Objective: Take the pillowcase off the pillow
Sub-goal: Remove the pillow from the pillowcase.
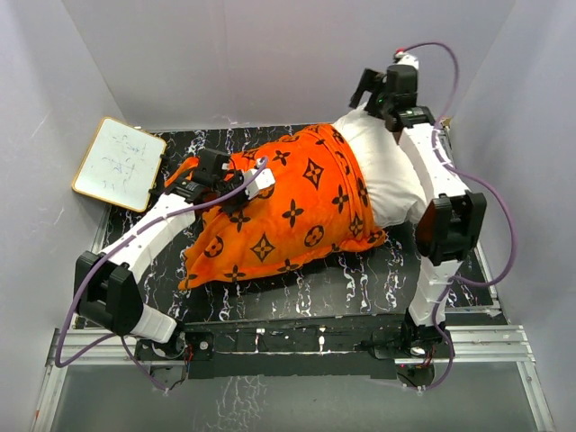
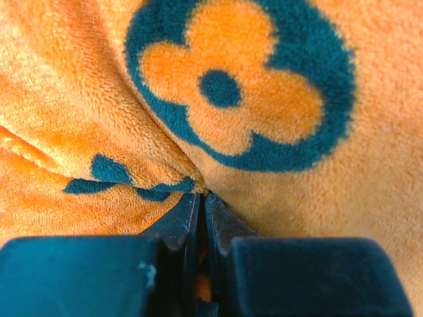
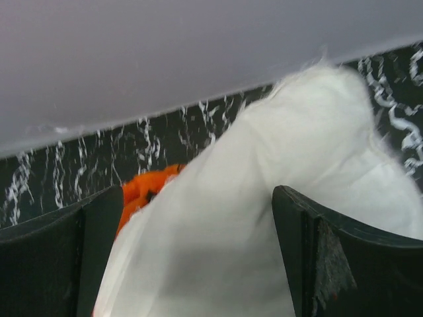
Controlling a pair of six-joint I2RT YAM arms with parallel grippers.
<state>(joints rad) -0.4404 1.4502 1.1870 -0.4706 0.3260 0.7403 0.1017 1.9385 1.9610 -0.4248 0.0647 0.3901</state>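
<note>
top external: pillowcase (image 1: 288, 225) covers most of pillow (image 1: 389, 175), white end bare toward right arm, on table (image 1: 342, 288) | left gripper (image 2: 201, 195) pinched closed on plush fold | right gripper (image 3: 198, 191) wide open astride bare pillow corner, holding nothing | judgement: soft, light, slippery plush; pinch deep folds, clamp pillow corner.
</note>
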